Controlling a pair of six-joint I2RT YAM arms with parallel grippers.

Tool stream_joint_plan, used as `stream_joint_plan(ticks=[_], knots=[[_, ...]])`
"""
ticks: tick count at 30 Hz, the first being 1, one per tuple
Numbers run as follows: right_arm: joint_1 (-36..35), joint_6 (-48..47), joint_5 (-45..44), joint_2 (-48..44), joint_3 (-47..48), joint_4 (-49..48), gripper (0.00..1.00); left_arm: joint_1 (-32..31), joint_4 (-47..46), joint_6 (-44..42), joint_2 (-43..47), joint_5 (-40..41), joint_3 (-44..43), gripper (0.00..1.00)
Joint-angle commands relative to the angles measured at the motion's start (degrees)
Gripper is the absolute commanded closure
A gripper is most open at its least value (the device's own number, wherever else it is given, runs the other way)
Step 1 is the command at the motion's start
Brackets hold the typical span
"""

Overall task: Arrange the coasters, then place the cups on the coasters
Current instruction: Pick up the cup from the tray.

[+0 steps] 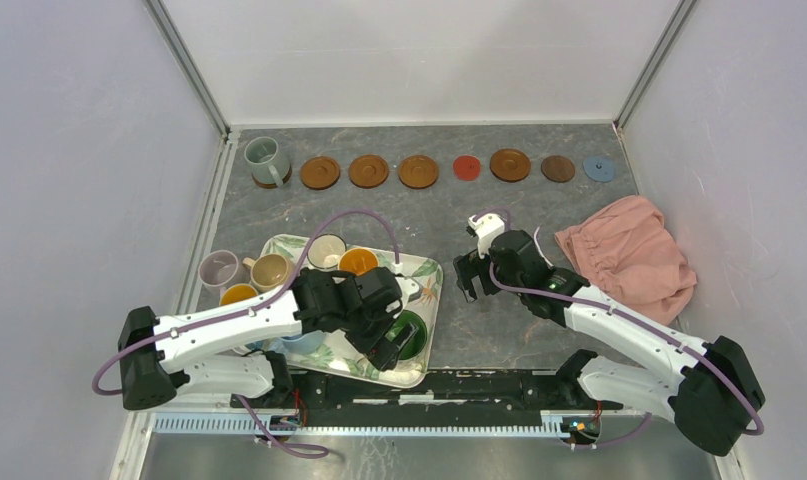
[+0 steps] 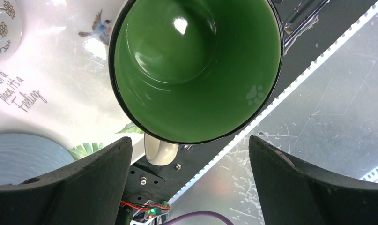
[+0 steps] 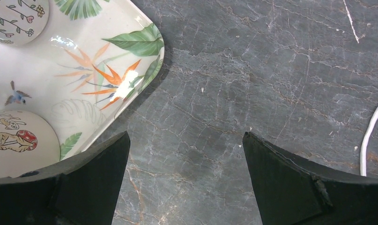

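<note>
Brown wooden coasters [image 1: 418,171] run in one straight row along the far edge of the table [image 1: 439,215], the line lying left to right, with a small red one [image 1: 466,167], a dark brown one [image 1: 557,168] and a grey-blue one [image 1: 599,168] toward the right end. A grey-green mug [image 1: 266,158] stands upright on the leftmost coaster. The other mugs are crowded on and beside the leaf-print tray [image 1: 427,272] at the near left. The left gripper [image 2: 189,140] hangs over the green-inside mug [image 2: 196,70], jaws spread wide and gripping nothing; the mug stands mouth up, its handle [image 2: 159,151] pointing toward the near rail. The right gripper [image 3: 186,136] is equally wide and empty-handed, above bare stone just right of the tray's corner.
</note>
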State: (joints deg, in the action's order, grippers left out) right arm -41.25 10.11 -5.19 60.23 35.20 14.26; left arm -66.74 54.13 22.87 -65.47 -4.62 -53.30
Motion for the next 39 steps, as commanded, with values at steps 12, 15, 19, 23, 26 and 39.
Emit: stream_joint_plan(ticks=[12, 15, 19, 23, 26, 39], knots=[[-0.7, -0.9, -1.7, -0.7, 2.5, -1.2, 0.02, -0.7, 0.7, -1.6, -5.5, 4.3, -0.8, 0.23], [-0.7, -1.0, -2.1, -1.1, 2.4, -1.1, 0.02, -0.6, -1.2, 1.8, -6.3, 7.7, -0.3, 0.33], [-0.8, -0.9, -2.4, -1.4, 2.4, -1.1, 0.02, -0.6, -3.5, 6.8, -6.3, 11.0, 0.7, 0.48], [-0.8, -0.9, -2.7, -1.8, 2.2, -1.2, 0.02, -0.6, -7.1, 12.8, -5.5, 14.7, 2.5, 0.56], [-0.8, -1.0, -3.6, -2.2, 2.2, -1.2, 0.02, -0.6, -9.1, 16.7, -5.3, 19.3, 3.1, 0.61], [-0.8, -0.9, -5.4, -2.7, 2.6, -0.9, 0.02, -5.3, -17.9, 25.8, -8.2, 37.1, 7.4, 0.48]])
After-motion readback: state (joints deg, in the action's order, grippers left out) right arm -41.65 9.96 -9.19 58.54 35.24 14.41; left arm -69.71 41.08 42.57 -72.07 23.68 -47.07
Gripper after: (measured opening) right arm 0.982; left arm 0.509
